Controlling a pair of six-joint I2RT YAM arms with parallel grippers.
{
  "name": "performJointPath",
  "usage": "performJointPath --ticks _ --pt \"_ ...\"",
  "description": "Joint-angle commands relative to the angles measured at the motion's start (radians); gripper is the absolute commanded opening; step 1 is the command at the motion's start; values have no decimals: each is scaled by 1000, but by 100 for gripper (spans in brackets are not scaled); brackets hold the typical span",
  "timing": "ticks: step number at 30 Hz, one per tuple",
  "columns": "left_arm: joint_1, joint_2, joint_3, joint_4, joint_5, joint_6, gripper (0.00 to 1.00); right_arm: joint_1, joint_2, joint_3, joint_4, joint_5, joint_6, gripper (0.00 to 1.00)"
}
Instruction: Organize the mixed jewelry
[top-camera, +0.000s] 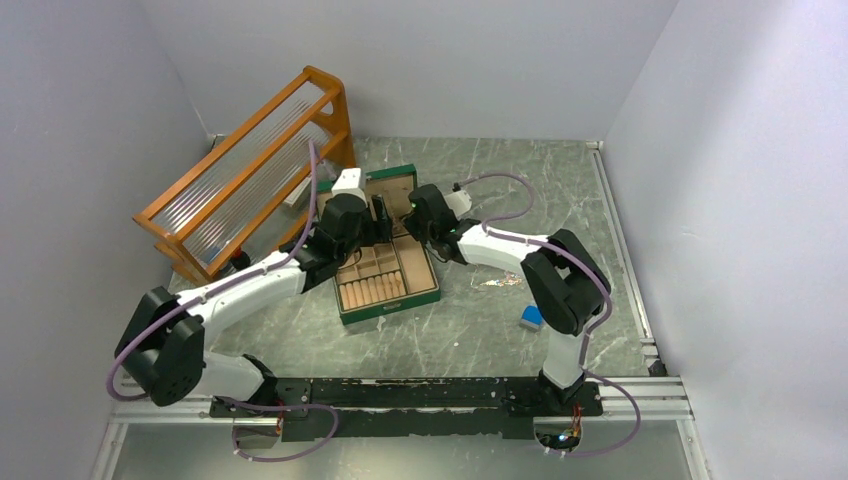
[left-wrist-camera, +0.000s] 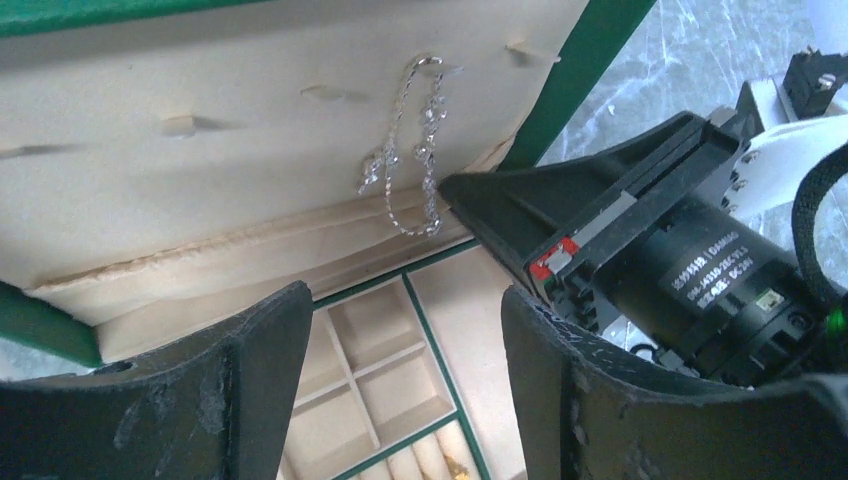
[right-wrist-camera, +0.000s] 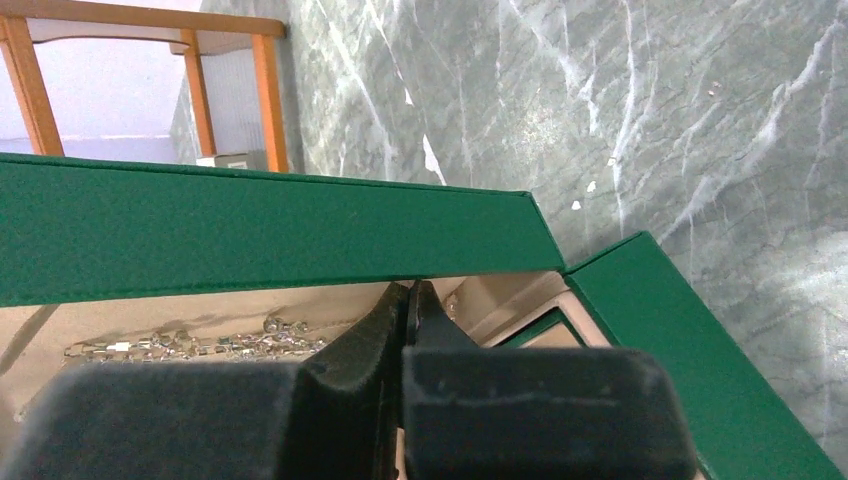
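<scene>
Hanging step: right gripper (right-wrist-camera: 410, 300) pressed together, chain (left-wrist-camera: 428, 140) just beside its tips, pinch unclear; left gripper (left-wrist-camera: 405, 340) spread; next calls for confirming it hangs on the lid (left-wrist-camera: 200, 90).

From above, the raised lid's inside of the open green, cream-lined jewellery box (top-camera: 388, 308) is lost behind both arms. The little glinting scatter of jewellery (top-camera: 500, 281) on the grey marbled bench (top-camera: 450, 340) is too small to sort — chains or rings, no telling. Up close, the thin silver beaded chain (right-wrist-camera: 190, 345) runs behind the closed black right tool (right-wrist-camera: 405, 305); whether it's pinched can't be seen.
</scene>
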Motion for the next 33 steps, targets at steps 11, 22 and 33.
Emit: performJointPath --ticks 11,22,33 --pt "-40 148 38 213 -114 -53 65 -22 -28 -145 52 -109 -39 0" --pt "-60 233 71 271 -203 -29 61 -22 -69 -186 68 -131 -58 0" --pt "-61 256 112 256 -256 -9 59 -46 -129 -169 84 -133 -121 0"
